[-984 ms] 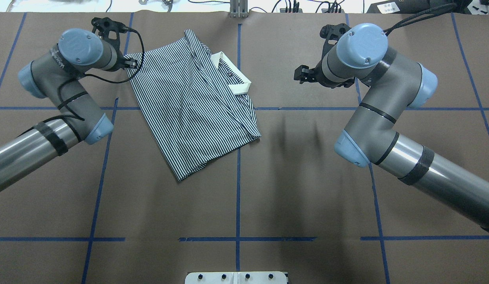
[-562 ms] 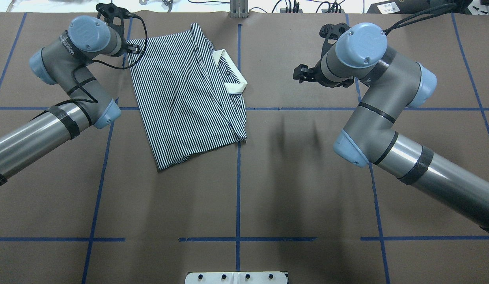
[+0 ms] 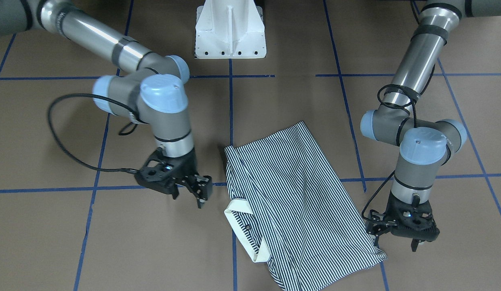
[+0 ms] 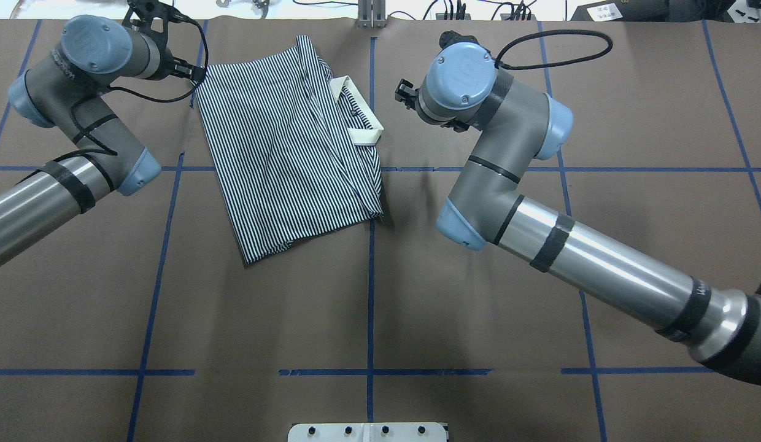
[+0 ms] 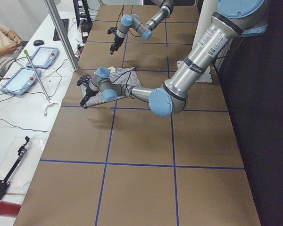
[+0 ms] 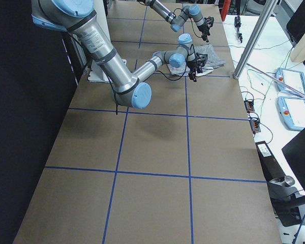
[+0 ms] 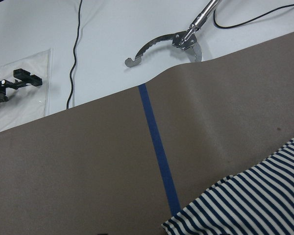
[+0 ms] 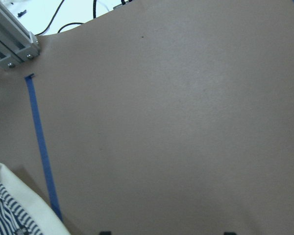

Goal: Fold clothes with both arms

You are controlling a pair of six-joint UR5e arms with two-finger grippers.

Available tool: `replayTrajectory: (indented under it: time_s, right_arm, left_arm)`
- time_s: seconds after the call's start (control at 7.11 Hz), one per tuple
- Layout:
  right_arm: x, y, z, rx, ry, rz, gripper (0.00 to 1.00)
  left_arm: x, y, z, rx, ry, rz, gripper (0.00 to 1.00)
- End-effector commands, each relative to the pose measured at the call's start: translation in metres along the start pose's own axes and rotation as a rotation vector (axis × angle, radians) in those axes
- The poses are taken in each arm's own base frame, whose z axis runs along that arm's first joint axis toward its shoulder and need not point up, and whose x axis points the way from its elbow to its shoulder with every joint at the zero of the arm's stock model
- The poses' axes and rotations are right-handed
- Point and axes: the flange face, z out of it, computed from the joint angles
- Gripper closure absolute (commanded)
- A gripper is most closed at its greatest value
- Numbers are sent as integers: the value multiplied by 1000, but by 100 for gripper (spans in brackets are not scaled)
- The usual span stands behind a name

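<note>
The striped polo shirt [image 4: 288, 147] lies folded into a rough rectangle at the far middle-left of the brown table, its cream collar [image 4: 359, 113] on its right side. My left gripper [image 4: 189, 73] hovers just off the shirt's far left corner, open and holding nothing; in the front-facing view the left gripper [image 3: 395, 243] stands beside that corner of the shirt [image 3: 299, 202]. My right gripper [image 3: 200, 197] hangs open a short way from the collar [image 3: 244, 230], apart from it. The left wrist view catches only a striped edge of the shirt [image 7: 250, 205].
Blue tape lines grid the table. The white pedestal base [image 3: 230, 32] sits at the robot's side. Beyond the far edge lies a white bench with cables and a metal tool [image 7: 166, 41], plus an aluminium post [image 8: 10, 39]. A seated person [image 5: 2, 40] is by that bench.
The shirt slid toward the far left with the left gripper, then stayed put while that gripper drew away leftward. The right arm swung left, bringing its gripper close to the collar.
</note>
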Motion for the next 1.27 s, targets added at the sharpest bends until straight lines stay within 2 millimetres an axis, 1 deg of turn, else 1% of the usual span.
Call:
replayTrajectory:
  time_s: [0.0,0.14,0.28,0.42,0.56,0.7,0.84,0.98,1.12]
  right_arm:
    - [-64,54,26,55,-30,127,28]
    - [-63,69,43,74,-52,131,36]
    - [-66,70,44,78,-50,130,37]
    - [-63,74,48,75,-42,126,39]
    - [-59,77,54,76,-27,123,39]
    - [-58,77,55,76,-24,121,43]
    - [-56,77,57,76,-19,116,61]
    - [-57,77,56,76,-16,112,83]
    - [-56,74,56,76,-16,87,100]
  left_arm:
    - [-2,2,-5,5,9,-7,0]
    - [-2,2,-5,6,7,-10,0]
    - [-3,2,-5,6,8,-12,0]
    - [-3,1,-5,6,8,-12,0]
    - [-2,2,-5,5,9,-13,0]
    - [-3,3,-4,3,8,-13,0]
    - [-3,3,-4,3,8,-13,0]
    - [-2,3,-5,5,9,-13,0]
    - [-2,3,-5,5,9,-13,0]
